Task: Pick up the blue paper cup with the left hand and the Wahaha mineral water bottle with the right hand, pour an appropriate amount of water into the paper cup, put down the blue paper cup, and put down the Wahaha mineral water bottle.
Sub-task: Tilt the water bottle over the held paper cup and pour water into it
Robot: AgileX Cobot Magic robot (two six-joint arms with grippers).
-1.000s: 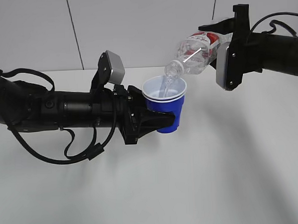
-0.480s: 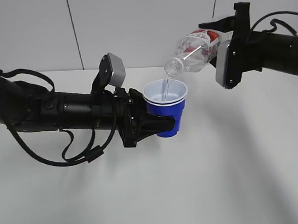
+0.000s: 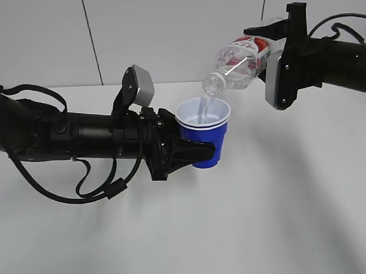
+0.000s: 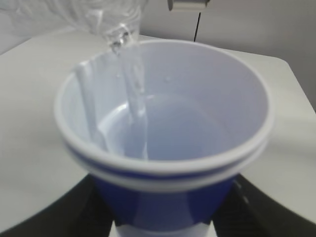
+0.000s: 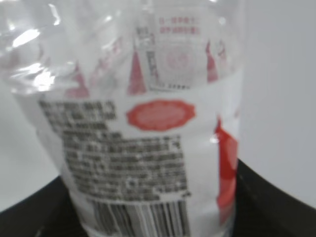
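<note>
Water [image 4: 134, 91] streaming, tilted bottle [image 3: 240, 63], seemingly half-full cup [image 3: 204, 133]

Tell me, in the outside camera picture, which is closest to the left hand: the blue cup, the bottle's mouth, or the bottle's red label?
1. Blue paper cup, held in the left hand.
2. Clear plastic bottle's mouth, just above the cup.
3. Red-and-white label, farthest, upper right.

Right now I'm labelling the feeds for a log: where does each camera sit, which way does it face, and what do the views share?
Exterior: chest height in front, slanting down at both black arms, left gripper holding the royal-blue paper cup, tilted clear plastic bottle.
Left wrist: behind the gripper, looking into the cup; dark fingers below.
Right wrist: close on the bottle's label; dark gripper edges.
Shared: cup and water stream in exterior and left wrist.
</note>
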